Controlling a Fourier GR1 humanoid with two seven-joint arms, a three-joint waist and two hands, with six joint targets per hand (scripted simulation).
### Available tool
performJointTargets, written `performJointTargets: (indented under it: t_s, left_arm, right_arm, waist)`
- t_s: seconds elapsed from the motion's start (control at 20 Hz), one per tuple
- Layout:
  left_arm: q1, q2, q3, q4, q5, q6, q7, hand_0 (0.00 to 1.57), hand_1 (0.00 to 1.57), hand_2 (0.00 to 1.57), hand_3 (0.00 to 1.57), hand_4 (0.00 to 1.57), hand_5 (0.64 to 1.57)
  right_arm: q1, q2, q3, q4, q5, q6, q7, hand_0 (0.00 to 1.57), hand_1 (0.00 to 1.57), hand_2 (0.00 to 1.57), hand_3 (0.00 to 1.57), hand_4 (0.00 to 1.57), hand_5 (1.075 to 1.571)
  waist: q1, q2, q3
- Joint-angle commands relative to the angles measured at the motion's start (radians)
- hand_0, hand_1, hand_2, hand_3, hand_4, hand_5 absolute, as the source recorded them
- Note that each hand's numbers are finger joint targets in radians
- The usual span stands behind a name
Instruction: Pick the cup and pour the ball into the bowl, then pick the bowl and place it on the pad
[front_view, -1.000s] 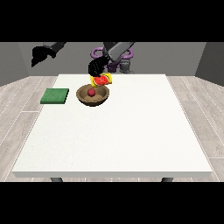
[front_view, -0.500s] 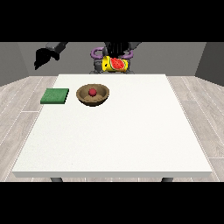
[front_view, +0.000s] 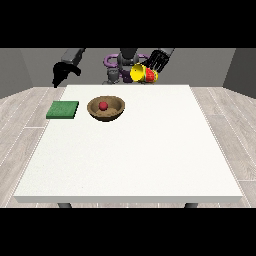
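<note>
Front view: we take the wooden bowl (front_view: 106, 108) as our landmark. It sits upright on the white table (front_view: 130, 150), towards the table's far side and towards the view's left. Inside it we see the red ball (front_view: 103, 105), resting near the middle of the bowl's hollow.

Just beside the bowl, on its left in the view, the green pad (front_view: 63, 110) lies flat on the table, close to the table's left edge and apart from the bowl by a narrow strip of white.

Beyond the bowl and to its right in the view, above the table's far edge, we find the cup (front_view: 142, 74), yellow with a red band. It is tipped onto its side, its open mouth turned towards the bowl's side of the view. The hand at the view's right (front_view: 158, 60) has its fingers wrapped over the cup from above and behind, and carries it clear of the table.

Beyond the bowl and to its left, the hand at the view's left (front_view: 61, 73) hangs over the table's far corner with nothing in it; we cannot tell how its fingers lie.
</note>
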Motion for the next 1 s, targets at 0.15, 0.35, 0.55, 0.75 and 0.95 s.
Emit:
performJointTargets:
  t_s: [0.15, 0.35, 0.55, 0.75, 0.95]
  left_arm:
    - [-0.015, -0.160, 0.312, -0.173, 0.552, -0.206, -0.080, 0.00, 0.00, 0.00, 0.00, 0.65, 1.569]
    - [-0.014, -0.101, 0.452, -0.215, 0.807, -0.475, -0.084, 0.00, 0.00, 0.00, 0.00, 0.47, 1.540]
    - [-0.004, 0.063, 0.575, -0.169, 0.985, -0.729, -0.005, 0.00, 0.00, 0.00, 0.00, 0.36, 1.545]
    - [0.021, 0.216, 0.658, -0.074, 1.056, -0.854, 0.021, 0.00, 0.00, 0.00, 0.00, 0.29, 1.548]
    - [0.004, 0.313, 0.708, -0.071, 1.121, -0.921, 0.049, 0.00, 0.00, 0.00, 0.00, 0.26, 1.548]
  right_arm:
    - [-0.012, 0.043, 0.002, -0.010, -0.023, 0.000, 0.007, 0.00, 0.00, 0.44, 0.47, 0.65, 1.571]
    - [0.023, 0.056, -0.014, -0.006, -0.041, -0.003, 0.001, 0.00, 0.00, 0.40, 0.43, 0.68, 1.571]
    - [0.055, 0.078, -0.022, -0.024, -0.059, -0.003, -0.010, 0.00, 0.00, 0.35, 0.17, 0.40, 1.571]
    - [0.066, 0.190, 0.068, -0.094, -0.022, -0.047, 0.002, 0.00, 0.00, 0.00, 0.00, 0.00, 1.570]
    - [0.075, 0.209, 0.072, -0.056, -0.014, -0.054, -0.062, 0.00, 0.00, 0.00, 0.00, 0.00, 1.569]
  waist:
    - [0.032, 0.042, -0.0123]
    - [0.091, 0.047, -0.0027]
    - [0.110, 0.053, 0.0026]
    - [0.028, 0.053, 0.0043]
    - [0.028, 0.099, 0.0056]
